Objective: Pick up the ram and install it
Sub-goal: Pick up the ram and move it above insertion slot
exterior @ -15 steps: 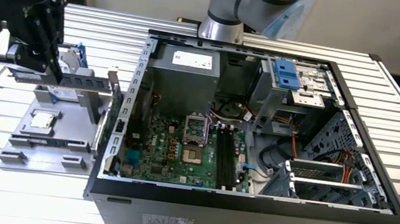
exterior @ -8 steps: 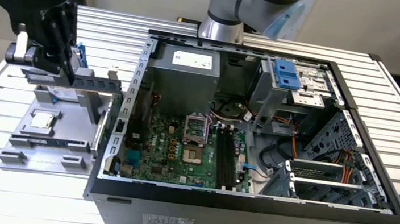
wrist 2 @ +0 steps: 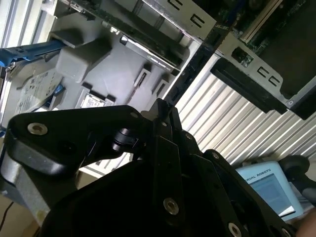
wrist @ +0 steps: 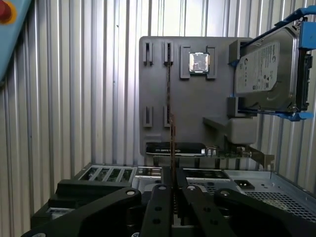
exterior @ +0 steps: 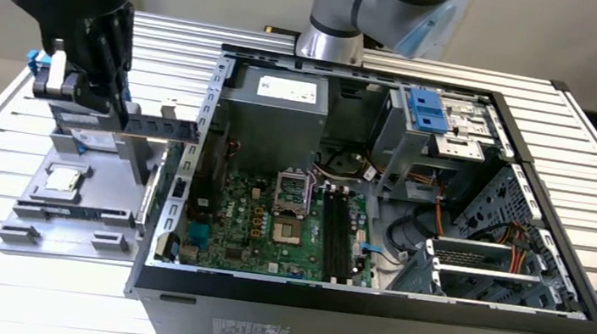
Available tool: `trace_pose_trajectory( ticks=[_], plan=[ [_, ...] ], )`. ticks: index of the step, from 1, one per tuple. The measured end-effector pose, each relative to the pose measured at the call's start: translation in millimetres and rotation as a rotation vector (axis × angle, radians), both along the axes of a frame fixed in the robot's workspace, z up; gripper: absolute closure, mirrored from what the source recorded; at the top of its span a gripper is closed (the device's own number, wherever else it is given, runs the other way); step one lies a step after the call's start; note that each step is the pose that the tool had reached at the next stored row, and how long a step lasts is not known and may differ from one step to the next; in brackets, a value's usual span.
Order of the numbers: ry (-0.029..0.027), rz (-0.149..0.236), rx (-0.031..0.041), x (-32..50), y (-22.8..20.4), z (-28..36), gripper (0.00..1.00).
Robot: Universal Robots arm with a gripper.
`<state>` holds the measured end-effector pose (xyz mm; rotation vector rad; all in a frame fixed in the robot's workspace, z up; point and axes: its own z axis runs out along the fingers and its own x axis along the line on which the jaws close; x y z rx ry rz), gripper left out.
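- The ram (wrist: 172,143) is held between the jaws. They are drawn in narrow against its two flat faces, and it sticks out from them edge-on in the first wrist view.
- From that camera the stick lines up with a second ram stick standing in holders on the grey tray (wrist: 192,98). How high it is above the tray I cannot tell.
- In the exterior view the jaws hang over the tray, just beside the wall of the open computer case (exterior: 372,313) on the exterior view's left.
- The tray lies flat on the table (wrist: 59,98), with ribbed metal showing on either side of it.
- On the tray are a small square silver chip (wrist: 199,62) in a pocket and a hard drive (wrist: 264,69) in a blue frame, both apart from the ram.
- A dark card (wrist: 175,148) lies along the tray's edge nearest the case.
- The case lies with its open side up and has thin sheet-metal rims.
- Inside it is a green motherboard (exterior: 268,223).
- Long black slots (exterior: 341,236) run along the board's side toward the exterior view's right.
- Cables and a metal cage crowd the space just beyond them.
- The ram is thin, long and rigid. The tray is matte moulded plastic.
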<state>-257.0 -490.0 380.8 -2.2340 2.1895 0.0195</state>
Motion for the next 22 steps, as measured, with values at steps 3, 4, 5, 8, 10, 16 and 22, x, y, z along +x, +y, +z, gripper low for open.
trace_pose_trajectory(
  ticks=[3, 4, 5, 8, 10, 16, 22],
  plan=[
    [0.0, 0.0, 0.0, 6.8, 0.0, 0.0, 1.0],
    [0.0, 0.0, 0.0, 9.4, 0.0, 0.0, 1.0],
    [0.0, 0.0, 0.0, 11.9, 0.0, 0.0, 1.0],
    [0.0, 0.0, -0.0001, 20.2, 0.0, 0.0, 1.0],
    [0.0, 0.0, -0.0001, 26.3, 0.0, 0.0, 1.0],
    [0.0, 0.0, 0.0, 44.0, 0.0, 0.0, 1.0],
    [0.0, 0.0, 0.0, 60.3, 0.0, 0.0, 1.0]
  ],
)
